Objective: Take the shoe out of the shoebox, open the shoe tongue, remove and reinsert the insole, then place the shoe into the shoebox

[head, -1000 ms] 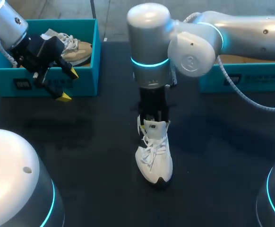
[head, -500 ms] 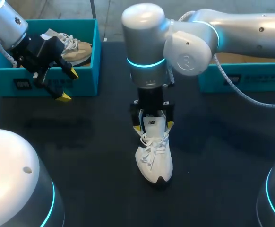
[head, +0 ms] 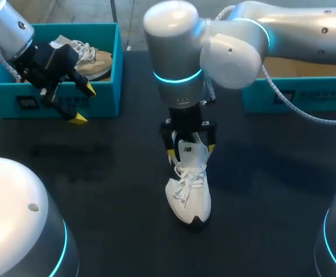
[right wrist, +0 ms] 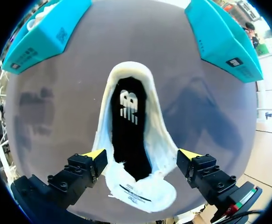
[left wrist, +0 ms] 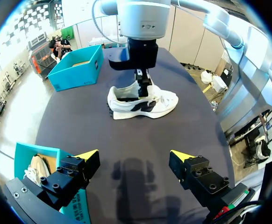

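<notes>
Sneaker of white mesh with white laces and a dark sole edge stands upright on the black tabletop, near the middle, outside both boxes, with its toe pointing toward the robot.

The right gripper hangs straight down over the back half of the shoe. Its two yellow-tipped fingers are spread apart, one on each side of the raised white tongue. In the right wrist view they flank the shoe without clearly pressing on it, so nothing is clamped. That view looks down into the shoe's mouth, where a black insole with a white logo lies flat inside.

The left gripper is well apart from the sneaker, just in front of the teal cardboard shoebox at the left rear. Its fingers are wide apart and hold nothing. A tan shoe with pale laces lies inside that box.

A second teal shoebox sits at the right rear of the table, partly hidden behind the right arm, with a brown floor showing inside it.
</notes>
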{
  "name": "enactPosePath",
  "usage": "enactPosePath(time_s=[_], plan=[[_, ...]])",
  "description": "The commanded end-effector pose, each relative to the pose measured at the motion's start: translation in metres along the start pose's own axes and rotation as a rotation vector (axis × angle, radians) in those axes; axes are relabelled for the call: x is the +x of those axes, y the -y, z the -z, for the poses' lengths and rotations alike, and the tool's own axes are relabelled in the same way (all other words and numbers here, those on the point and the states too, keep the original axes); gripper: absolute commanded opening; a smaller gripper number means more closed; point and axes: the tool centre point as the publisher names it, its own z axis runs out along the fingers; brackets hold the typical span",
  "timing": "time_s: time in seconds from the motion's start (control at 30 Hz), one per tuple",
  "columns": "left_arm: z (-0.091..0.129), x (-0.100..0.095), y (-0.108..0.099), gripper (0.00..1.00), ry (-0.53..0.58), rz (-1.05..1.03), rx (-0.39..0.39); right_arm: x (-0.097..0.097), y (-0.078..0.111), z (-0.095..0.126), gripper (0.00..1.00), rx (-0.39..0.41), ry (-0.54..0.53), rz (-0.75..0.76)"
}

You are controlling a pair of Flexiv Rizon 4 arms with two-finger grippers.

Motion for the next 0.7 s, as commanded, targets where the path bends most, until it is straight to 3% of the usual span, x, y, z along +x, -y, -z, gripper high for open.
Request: enactPosePath(time_s=[0.03,0.23,0.7], plan=[[0.0,0.001,0.0,1.0,0.001,0.0,-0.002,-0.006,0.005,0.011,1.0,-0.027,0.004,-0.009],[0.0,0.001,0.0,1.0,0.001,0.0,-0.002,-0.009,0.01,0.028,1.0,-0.068,0.007,-0.01],[0.0,0.001,0.0,1.0,0.001,0.0,-0.002,-0.01,0.043,0.055,1.0,-0.127,0.024,-0.009]])
